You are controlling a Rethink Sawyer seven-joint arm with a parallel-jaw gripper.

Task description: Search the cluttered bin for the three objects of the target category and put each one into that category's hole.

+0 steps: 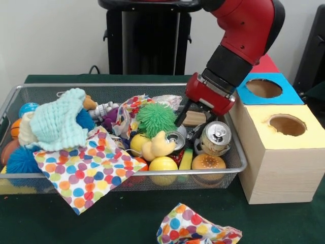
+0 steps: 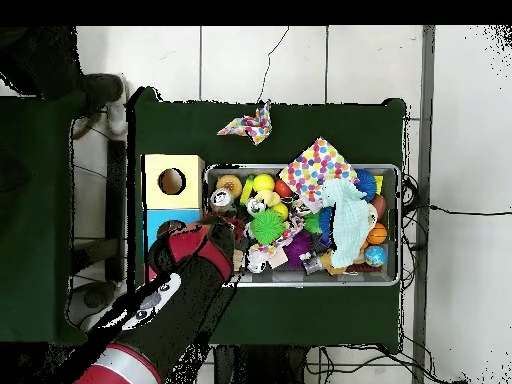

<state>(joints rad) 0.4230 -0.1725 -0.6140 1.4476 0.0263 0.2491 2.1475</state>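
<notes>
Front view: gripper low in bin, fingers spread, empty, beside drink cans; crowding could spoil its grip. Overhead view: arm hides that corner; yellow box adjoins bin.

two cans, three dotted cloths

light: bright, even, indoor | shadows: soft, faint under wire bin | glare: none | focus: sharp

Pale wall; white tiled floor; green tabletop.
</notes>
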